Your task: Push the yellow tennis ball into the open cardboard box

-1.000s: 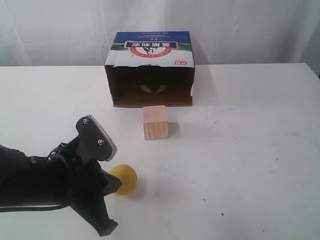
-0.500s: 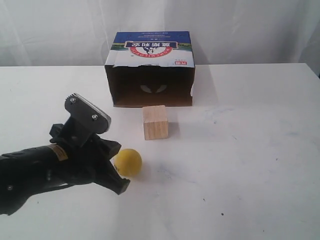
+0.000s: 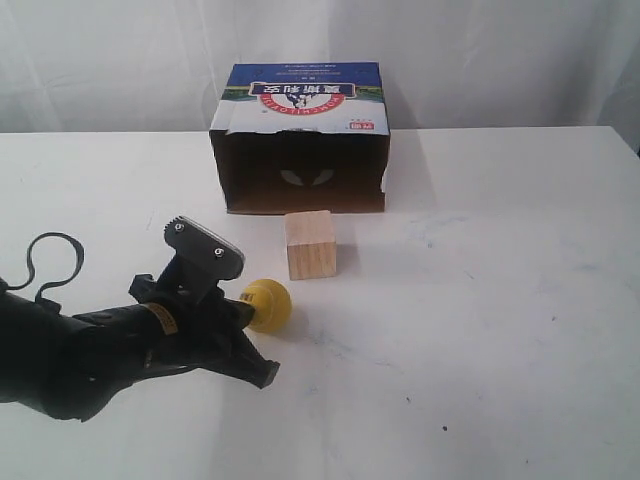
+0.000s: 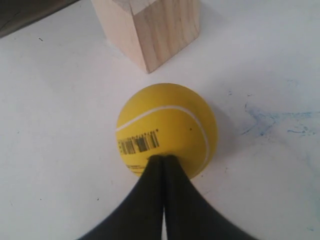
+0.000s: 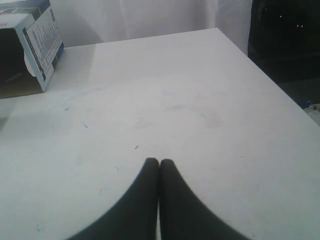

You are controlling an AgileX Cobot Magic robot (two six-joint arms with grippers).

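Found the yellow tennis ball [image 3: 268, 305] resting on the white desk [image 3: 500, 300], in front of the open cardboard box [image 3: 300, 140] and well apart from its dark opening. Noted the pale wooden cube [image 3: 309, 244] standing between ball and box, just beside the ball. From the left wrist view, apparently a narrow gap between the two, though not certain from that angle. Recorded a white seam line and a printed barcode on the ball. Found the left gripper [image 3: 246, 304] low over the desk, jaws clenched together with nothing between them, tips pressed against the side of the ball away from the cube. Found the right gripper [image 5: 159, 162] over the desk, well apart from ball and cube, jaws likewise clenched on nothing. Noted the box's opening facing the cube, blue printed panel on top.
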